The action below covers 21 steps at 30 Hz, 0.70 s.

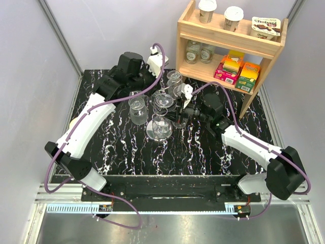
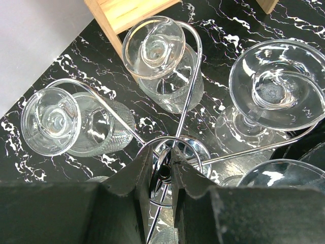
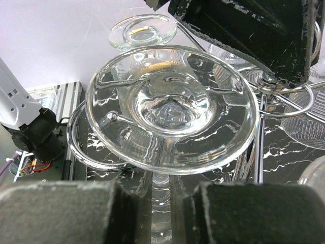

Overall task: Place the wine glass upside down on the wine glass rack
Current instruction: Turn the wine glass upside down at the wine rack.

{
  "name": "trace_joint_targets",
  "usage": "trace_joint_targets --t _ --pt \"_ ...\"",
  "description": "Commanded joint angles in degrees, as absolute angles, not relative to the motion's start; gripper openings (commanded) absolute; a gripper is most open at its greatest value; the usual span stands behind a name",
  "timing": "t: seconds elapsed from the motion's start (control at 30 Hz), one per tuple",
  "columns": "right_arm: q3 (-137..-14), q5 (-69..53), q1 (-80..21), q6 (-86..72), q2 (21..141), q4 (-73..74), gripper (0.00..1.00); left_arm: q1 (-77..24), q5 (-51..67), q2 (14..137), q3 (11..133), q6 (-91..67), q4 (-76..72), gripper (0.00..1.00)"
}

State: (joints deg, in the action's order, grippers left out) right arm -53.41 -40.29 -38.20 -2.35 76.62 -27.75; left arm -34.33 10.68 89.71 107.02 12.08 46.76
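Wine glass inverted in rack w/ other glasses

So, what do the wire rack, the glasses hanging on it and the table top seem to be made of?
The wine glass rack looks like polished, chromed metal wire: thin, silver, mirror-bright. The wine glasses look like clear glass, see-through with sharp highlights, though clear plastic is possible. The table top shows a black marble pattern with white veins; stone or printed film, I cannot tell.

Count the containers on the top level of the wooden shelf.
3: one cup at the left end, another cup in the middle, a yogurt tub at the right end. None seems hidden.
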Motion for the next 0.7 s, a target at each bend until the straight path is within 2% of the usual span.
trace_joint_targets --t 0.0,0.67 --pt "-52.8 -51.4 -42.8 -7.5 75.3 -38.0 0.01 -35.2 9.9 92.9 108.0 13.4 41.4 0.0" --pt "-54.7 -52.5 -43.8 -17.9 78.0 -45.3 0.0 -35.6 9.9 95.0 109.1 13.2 41.4 0.0"
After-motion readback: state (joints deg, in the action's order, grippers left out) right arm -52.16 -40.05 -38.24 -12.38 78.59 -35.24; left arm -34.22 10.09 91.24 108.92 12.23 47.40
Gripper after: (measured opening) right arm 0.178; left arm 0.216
